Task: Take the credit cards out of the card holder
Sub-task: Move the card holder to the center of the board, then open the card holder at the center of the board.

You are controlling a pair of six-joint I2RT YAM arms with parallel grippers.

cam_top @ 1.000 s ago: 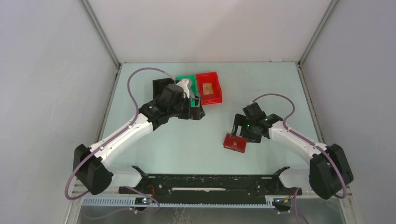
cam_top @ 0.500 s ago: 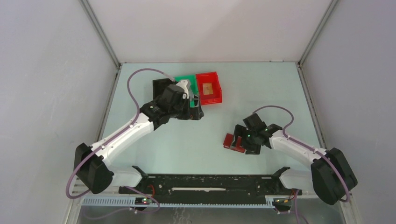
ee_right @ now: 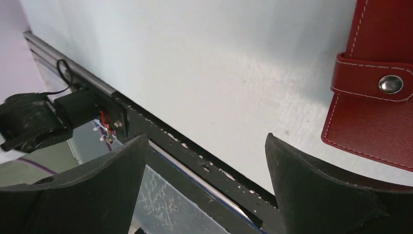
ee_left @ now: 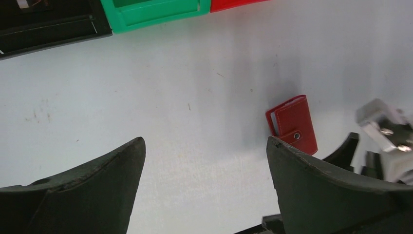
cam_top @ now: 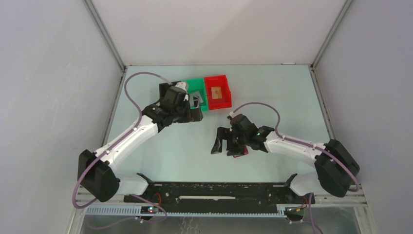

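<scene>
Bearing card holder [ee_left: 292,124]: grey-walled tabletop [cam_top: 272,97].

Your top view: card holder [cam_top: 241,151] mostly hidden under the right gripper [cam_top: 221,150]. Right wrist view cuts it off at the right edge. Tan item [cam_top: 217,92] in the red bin [cam_top: 217,78]: too small to identify.

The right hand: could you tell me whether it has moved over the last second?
Yes. Seen from above, the right hand has swung leftward: earlier right of the red bin, now directly below it in the picture.
</scene>
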